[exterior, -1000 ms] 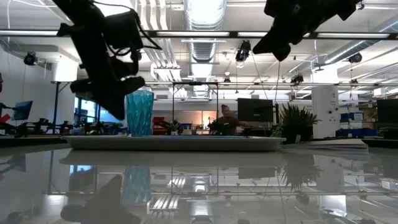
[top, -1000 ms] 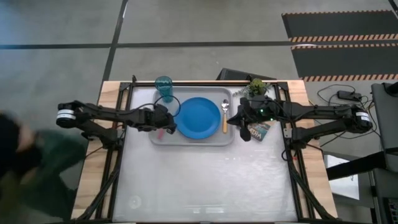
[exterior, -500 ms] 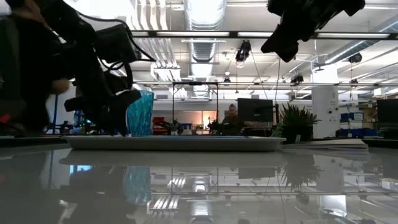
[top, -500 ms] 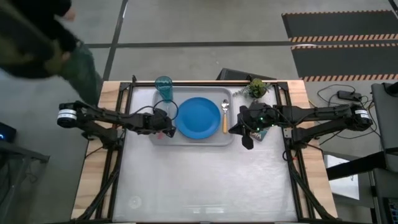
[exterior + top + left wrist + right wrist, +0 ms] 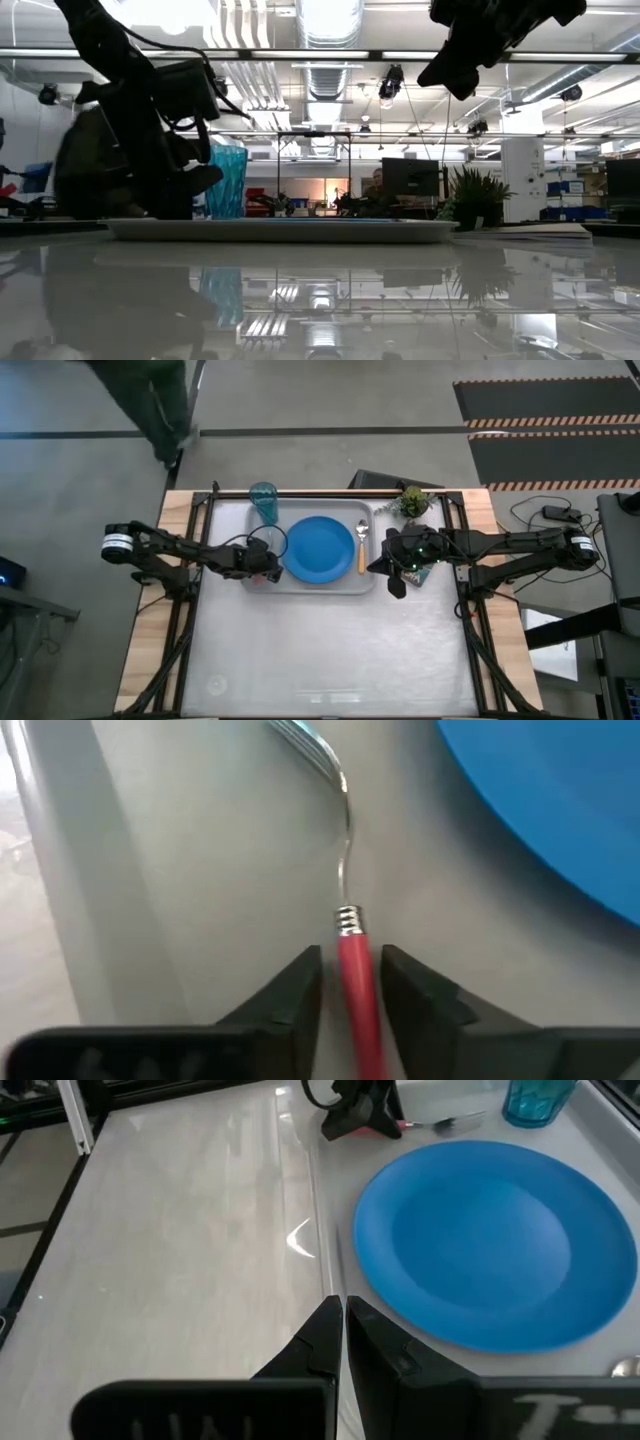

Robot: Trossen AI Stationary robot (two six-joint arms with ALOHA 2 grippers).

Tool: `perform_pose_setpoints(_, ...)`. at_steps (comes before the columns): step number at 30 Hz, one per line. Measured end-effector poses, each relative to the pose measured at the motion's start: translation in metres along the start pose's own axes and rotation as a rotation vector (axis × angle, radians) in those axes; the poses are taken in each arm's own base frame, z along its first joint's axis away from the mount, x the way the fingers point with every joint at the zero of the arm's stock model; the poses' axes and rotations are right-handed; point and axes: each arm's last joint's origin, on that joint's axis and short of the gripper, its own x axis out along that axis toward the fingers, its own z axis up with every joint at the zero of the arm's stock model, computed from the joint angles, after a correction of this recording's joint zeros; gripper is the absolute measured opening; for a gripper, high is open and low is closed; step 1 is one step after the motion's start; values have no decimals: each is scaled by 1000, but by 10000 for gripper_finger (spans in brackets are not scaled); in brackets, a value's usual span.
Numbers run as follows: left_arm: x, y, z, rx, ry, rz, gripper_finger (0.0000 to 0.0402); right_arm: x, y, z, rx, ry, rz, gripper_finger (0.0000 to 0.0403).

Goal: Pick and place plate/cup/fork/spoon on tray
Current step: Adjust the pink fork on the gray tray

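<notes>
The light-grey tray [image 5: 310, 586] holds the blue plate [image 5: 320, 548], the teal cup [image 5: 263, 500] at its far left corner and the orange-handled spoon [image 5: 361, 550] right of the plate. The fork [image 5: 346, 870] lies flat on the tray left of the plate, tines toward the cup. My left gripper [image 5: 348, 982] is low over the tray's left end, its open fingers standing on either side of the fork's pink-red handle. My right gripper [image 5: 343, 1315] hangs shut, high above the table [image 5: 440, 75], just off the tray's right end. My left gripper has a finger on each side of the fork's pink-red handle [image 5: 352, 955], just behind its metal collar. It comes from above at a slant, and the handle runs lengthwise between the fingers. Only slim gaps show, so I cannot tell whether a finger touches. The fork lies on the tray.
A small potted plant [image 5: 412, 500] stands at the tray's far right corner, and a picture card [image 5: 420, 570] lies under my right arm. A person [image 5: 150, 400] is beyond the table's far left corner. The glossy table stretches bare in front of the tray [image 5: 330, 650].
My left gripper has sunk onto the tray's left end and opened from shut, so its fingers now straddle the fork's handle. The fork has stayed lying on the tray. A person has walked past the table's left side toward the far corner.
</notes>
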Motion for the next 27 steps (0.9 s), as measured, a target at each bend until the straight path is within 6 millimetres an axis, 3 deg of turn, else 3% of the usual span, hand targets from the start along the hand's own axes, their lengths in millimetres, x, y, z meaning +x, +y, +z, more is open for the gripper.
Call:
perform_pose_setpoints(5,-5,3,2,2,-14,2,17,0,0,0,0,-2,0,9)
perform_pose_setpoints(10,-22,7,12,-5,-93,-45,17,0,0,0,-2,-2,1,9)
perform_pose_setpoints(15,-52,9,21,75,-204,-169,17,2,3,-2,-22,-12,14,9)
perform_pose_setpoints(18,-79,2,27,184,-334,-341,17,6,6,-6,-39,-46,30,9)
perform_pose_setpoints(22,-118,-12,31,361,-524,-721,20,13,9,-11,-73,-128,59,9)
perform_pose_setpoints(27,-148,-26,28,531,-723,-1048,22,28,14,-15,-153,-254,127,9)
